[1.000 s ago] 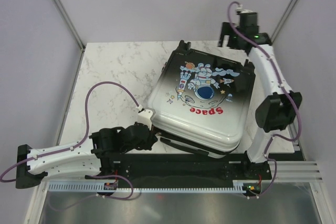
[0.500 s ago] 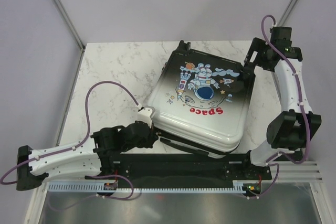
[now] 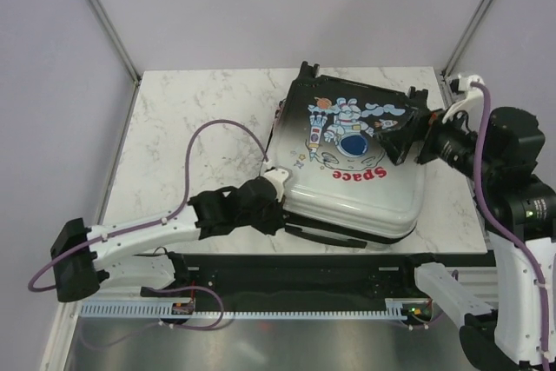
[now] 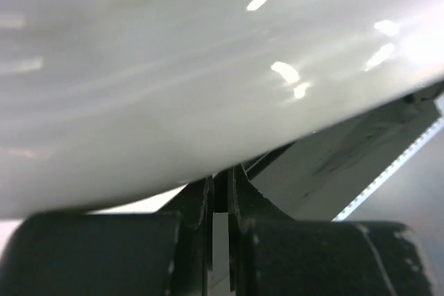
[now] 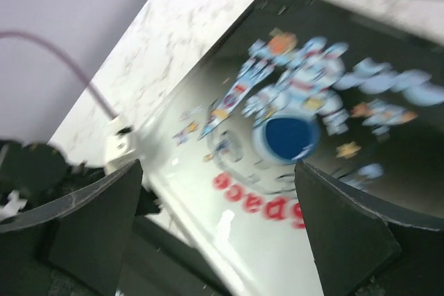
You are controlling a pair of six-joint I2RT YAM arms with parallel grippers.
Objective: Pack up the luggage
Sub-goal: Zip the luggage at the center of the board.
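The luggage (image 3: 356, 202) lies flat on the marble table (image 3: 191, 119), its black-to-white lid with the astronaut and red "Space" print facing up and almost down on the lower half. My left gripper (image 3: 280, 213) is shut at the lid's near-left corner. In the left wrist view the white shell (image 4: 173, 67) fills the top, right above the near-closed left gripper (image 4: 220, 195), with something dark in the slit I cannot identify. My right gripper (image 3: 395, 142) hovers open over the lid's right side. In the right wrist view the luggage (image 5: 277, 171) shows between the wide-open right gripper (image 5: 222, 230).
The dark edge of the lower half (image 3: 326, 236) shows under the lid at the near side. A purple cable (image 3: 221, 128) loops over the table left of the luggage. The black rail (image 3: 287, 271) runs along the near edge. Frame posts stand at the back corners.
The right arm swung from behind the luggage to its right side, gripper over the lid. The luggage turned and shifted right, its lid lower. The left gripper followed the corner rightward.
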